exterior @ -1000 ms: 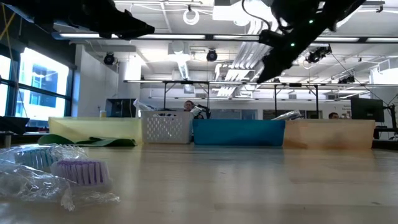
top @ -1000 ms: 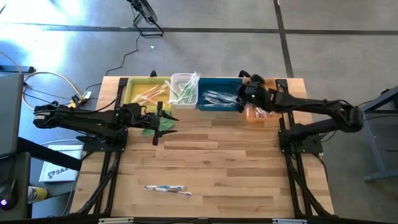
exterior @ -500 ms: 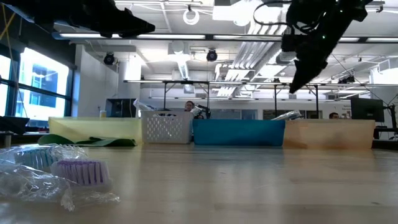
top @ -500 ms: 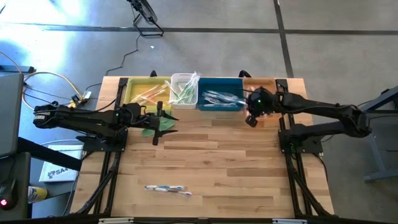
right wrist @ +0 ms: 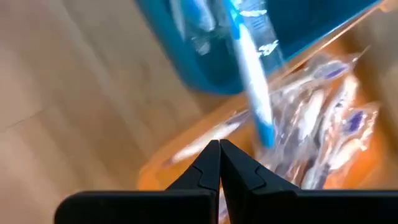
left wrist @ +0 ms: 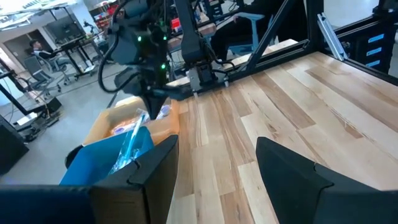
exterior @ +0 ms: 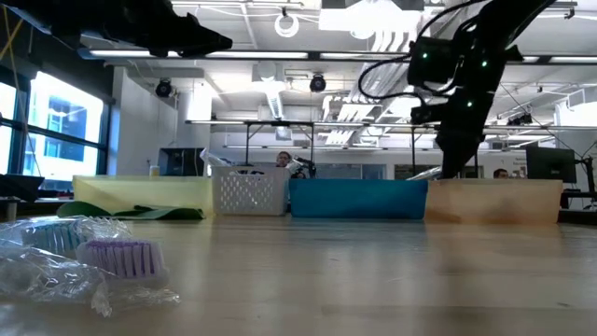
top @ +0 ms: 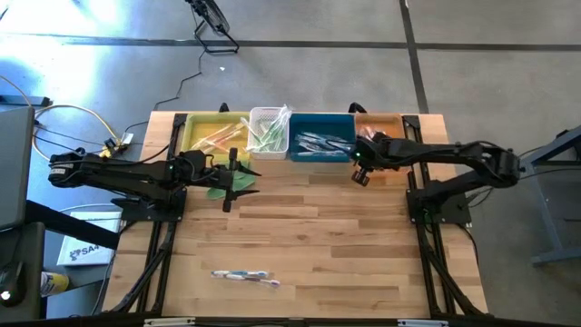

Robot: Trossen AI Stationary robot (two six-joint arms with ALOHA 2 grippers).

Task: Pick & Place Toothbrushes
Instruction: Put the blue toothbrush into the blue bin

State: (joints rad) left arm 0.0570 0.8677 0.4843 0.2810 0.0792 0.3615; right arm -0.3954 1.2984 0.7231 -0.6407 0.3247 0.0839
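One wrapped toothbrush pair [top: 245,276] lies on the near table [top: 309,245]. Beyond, four bins: yellow bin [top: 214,133], white basket [top: 269,130], blue bin [top: 320,139], orange bin [top: 379,162], each holding toothbrushes. Left gripper [top: 229,175] wide, empty; right gripper [top: 359,173] closed, empty.

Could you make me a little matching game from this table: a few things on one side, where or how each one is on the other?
Things:
1. yellow bin
2. white basket
3. right end effector
4. wrapped toothbrush

Places or states:
A. alone on the bare wood at the near end of the table
B. shut, empty, beside the blue bin
C. at the left end of the row of bins
D. between the yellow and blue bins, green-handled brushes sticking out

Pairs: 1-C, 2-D, 3-B, 4-A
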